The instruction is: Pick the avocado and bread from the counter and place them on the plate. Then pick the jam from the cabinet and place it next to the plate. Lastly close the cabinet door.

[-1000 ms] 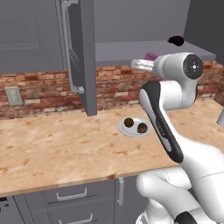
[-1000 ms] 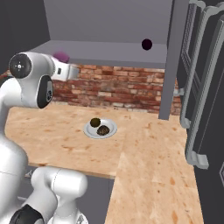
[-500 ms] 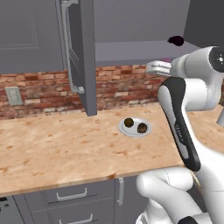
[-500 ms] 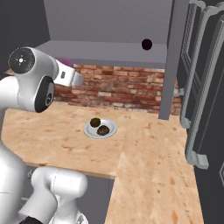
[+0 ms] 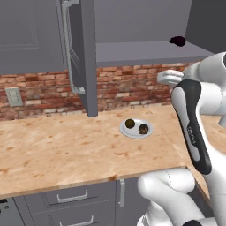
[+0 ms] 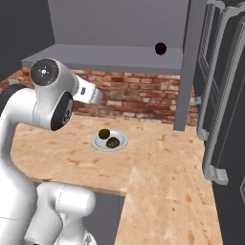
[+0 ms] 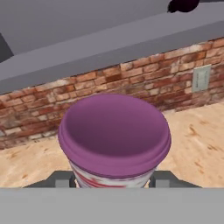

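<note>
My gripper (image 7: 113,179) is shut on the jam (image 7: 113,135), a jar with a magenta top and a pale band with red marks; a dark fingertip (image 7: 61,178) shows on each side of it. The hand (image 5: 170,77) hangs in the air below the cabinet shelf (image 5: 145,48), to the right of and above the plate (image 5: 134,134). The olive-green avocado (image 5: 129,123) and the mottled brown bread (image 5: 143,129) lie side by side on the plate (image 6: 98,143). The cabinet door (image 5: 81,53) stands open over the counter (image 5: 66,145).
A black-maroon lump (image 5: 178,41) sits on the shelf at its right end. A brick wall (image 5: 128,86) backs the counter, with a socket (image 5: 13,96) at the left. Grey drawers (image 5: 66,201) run under the counter's front edge.
The hand has come away from the cabinet shelf and moved down and toward the counter with the jam in it. The plate, avocado and bread have not moved.
</note>
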{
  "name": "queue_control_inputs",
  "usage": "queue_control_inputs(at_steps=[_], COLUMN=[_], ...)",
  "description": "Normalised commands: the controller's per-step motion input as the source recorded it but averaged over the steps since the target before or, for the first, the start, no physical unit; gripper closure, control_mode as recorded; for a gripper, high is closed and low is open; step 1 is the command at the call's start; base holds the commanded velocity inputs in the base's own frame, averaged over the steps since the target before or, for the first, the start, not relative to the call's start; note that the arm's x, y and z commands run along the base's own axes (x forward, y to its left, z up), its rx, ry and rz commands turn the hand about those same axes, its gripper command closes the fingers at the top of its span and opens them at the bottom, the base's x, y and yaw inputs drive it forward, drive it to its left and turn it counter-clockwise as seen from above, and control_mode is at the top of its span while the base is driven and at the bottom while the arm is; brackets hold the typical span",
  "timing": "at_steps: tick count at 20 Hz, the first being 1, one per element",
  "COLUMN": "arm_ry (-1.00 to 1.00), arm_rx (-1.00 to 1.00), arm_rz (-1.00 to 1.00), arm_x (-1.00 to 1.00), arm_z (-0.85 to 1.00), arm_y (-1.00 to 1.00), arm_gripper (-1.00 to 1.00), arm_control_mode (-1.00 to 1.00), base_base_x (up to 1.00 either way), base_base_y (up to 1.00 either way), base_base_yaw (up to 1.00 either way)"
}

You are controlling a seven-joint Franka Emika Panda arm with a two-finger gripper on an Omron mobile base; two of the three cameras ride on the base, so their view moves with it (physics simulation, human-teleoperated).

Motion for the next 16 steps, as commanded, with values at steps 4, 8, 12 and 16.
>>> queue_control_inputs(at_steps=[4, 8, 12, 16], arm_ry=[0.04, 0.09, 0.15, 0.13], arm_rx=[0.0, 0.0, -0.01, -0.03], arm_rz=[0.1, 0.12, 0.11, 0.1], arm_x=[0.15, 0.33, 0.46, 0.39], arm_z=[-0.4, -0.41, -0.39, -0.47], arm_y=[-0.27, -0.23, -0.15, -0.13], arm_gripper=[1.0, 1.0, 1.0, 1.0], arm_control_mode=[-1.0, -1.0, -1.0, -1.0], base_base_x=[0.0, 0.0, 0.0, 0.0], base_base_y=[0.0, 0.0, 0.0, 0.0], base_base_yaw=[0.0, 0.0, 0.0, 0.0])
